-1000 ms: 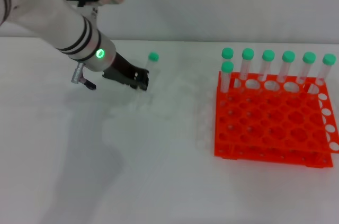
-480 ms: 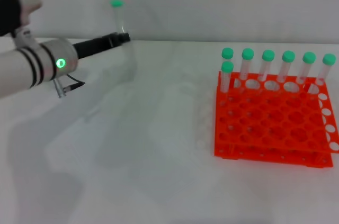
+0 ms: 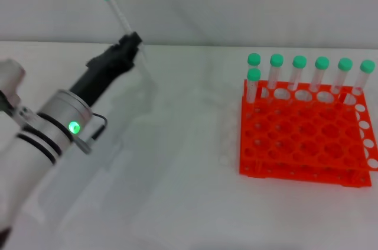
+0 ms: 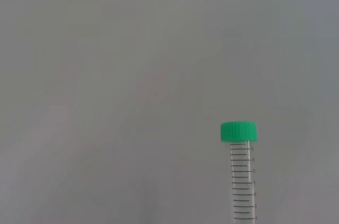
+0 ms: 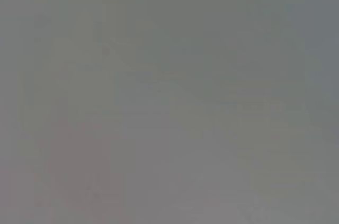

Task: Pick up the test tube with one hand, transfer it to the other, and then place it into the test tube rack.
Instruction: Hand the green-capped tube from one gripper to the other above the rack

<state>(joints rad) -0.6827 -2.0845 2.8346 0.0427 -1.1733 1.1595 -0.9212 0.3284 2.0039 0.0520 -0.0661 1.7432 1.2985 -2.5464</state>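
Fingers of left gripper (image 3: 134,43): clamped on test tube (image 3: 120,15), raised, tilted, green cap uppermost, well apart from test tube rack (image 3: 304,135) on counter (image 3: 177,161). Right gripper unseen.

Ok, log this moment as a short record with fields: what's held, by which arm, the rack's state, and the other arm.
held item: slender clear plastic test tube with green cap, tilted, lifted off the white table
holder: left pincer, shut on the tube's lower part
rack: bright orange-red plastic test tube rack on the table, seven green-capped tubes along its far side
right pincer: not in view
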